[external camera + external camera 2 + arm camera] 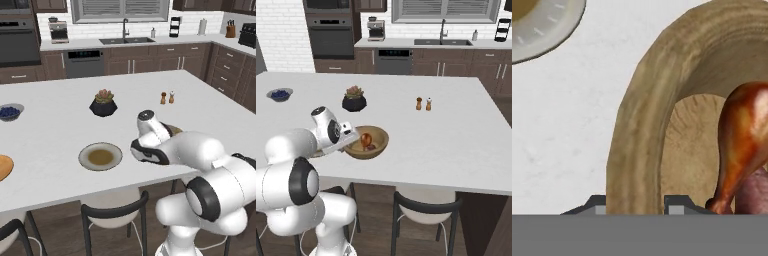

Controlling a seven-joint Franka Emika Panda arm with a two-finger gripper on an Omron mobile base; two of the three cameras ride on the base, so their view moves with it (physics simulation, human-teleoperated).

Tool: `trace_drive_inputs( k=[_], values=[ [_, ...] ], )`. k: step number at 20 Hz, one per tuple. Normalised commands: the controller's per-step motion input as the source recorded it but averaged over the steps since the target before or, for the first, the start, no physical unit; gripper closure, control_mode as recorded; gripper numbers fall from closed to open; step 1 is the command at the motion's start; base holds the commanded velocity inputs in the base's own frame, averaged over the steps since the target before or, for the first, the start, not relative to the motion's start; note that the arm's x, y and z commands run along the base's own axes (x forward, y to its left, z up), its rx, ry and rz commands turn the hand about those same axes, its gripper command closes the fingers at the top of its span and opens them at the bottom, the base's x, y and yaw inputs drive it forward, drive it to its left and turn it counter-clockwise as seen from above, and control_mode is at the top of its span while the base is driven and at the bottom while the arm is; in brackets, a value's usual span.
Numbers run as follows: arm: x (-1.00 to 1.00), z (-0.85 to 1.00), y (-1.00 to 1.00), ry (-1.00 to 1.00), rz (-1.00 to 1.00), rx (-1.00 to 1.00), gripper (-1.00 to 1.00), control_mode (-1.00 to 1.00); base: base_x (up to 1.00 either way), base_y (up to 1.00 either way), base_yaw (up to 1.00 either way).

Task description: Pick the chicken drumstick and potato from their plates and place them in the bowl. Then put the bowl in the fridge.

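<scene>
Your gripper [635,205] was clamped on the rim of the wooden bowl [637,135], one fingertip [596,205] outside the wall and one inside, at the bottom of the hand view. Inside the bowl lay the chicken drumstick [744,135] with the potato [754,195] beside it (lower right). The grey-rimmed plate [100,156] sat left of centre.

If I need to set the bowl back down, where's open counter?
Bare counter lies right of the bowl, toward the shakers, and between plant pot and blueberry bowl. It is crowded between the bowl and grey plate, where the claw grips the rim.
</scene>
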Motion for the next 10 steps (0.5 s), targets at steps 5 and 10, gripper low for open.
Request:
trace_drive_inputs(
  k=[5, 10],
  values=[
    [-0.07, 0.80, -0.06, 0.11, 0.41, 0.00, 1.00, -1.00, 0.00, 0.00, 0.00],
    [-0.18, 0.57, -0.28, 0.02, 0.66, 0.00, 1.00, -1.00, 0.00, 0.00, 0.00]
  ],
)
